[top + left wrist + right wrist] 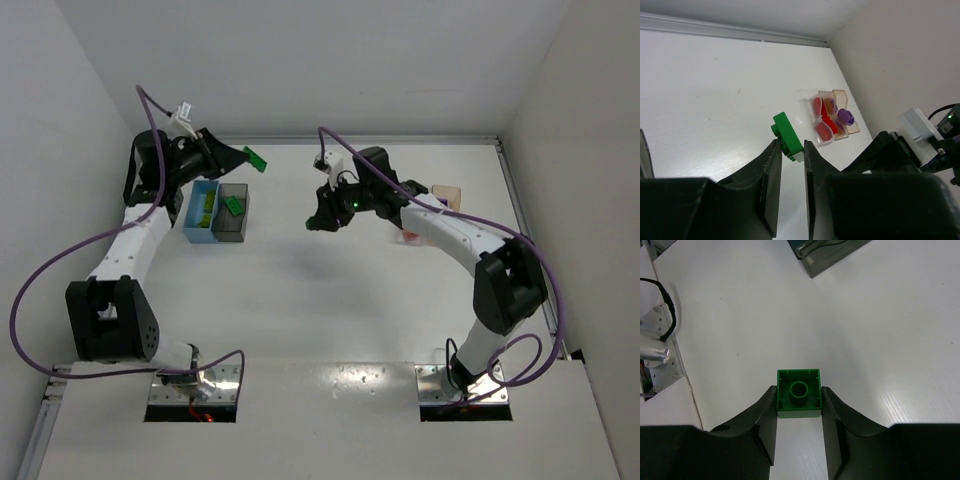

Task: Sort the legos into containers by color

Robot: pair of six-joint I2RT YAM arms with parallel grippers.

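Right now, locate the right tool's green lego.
The green lego is clamped in the right tool, held over bare table near the middle of the top view, right of the dark grey bin.

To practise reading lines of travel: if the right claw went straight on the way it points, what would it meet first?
Probably bare table, with the dark grey bin next in line; depth is unclear. The right claw holds a green brick.

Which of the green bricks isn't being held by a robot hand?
The green brick lying in the dark grey bin; the left gripper and right gripper each pinch another.
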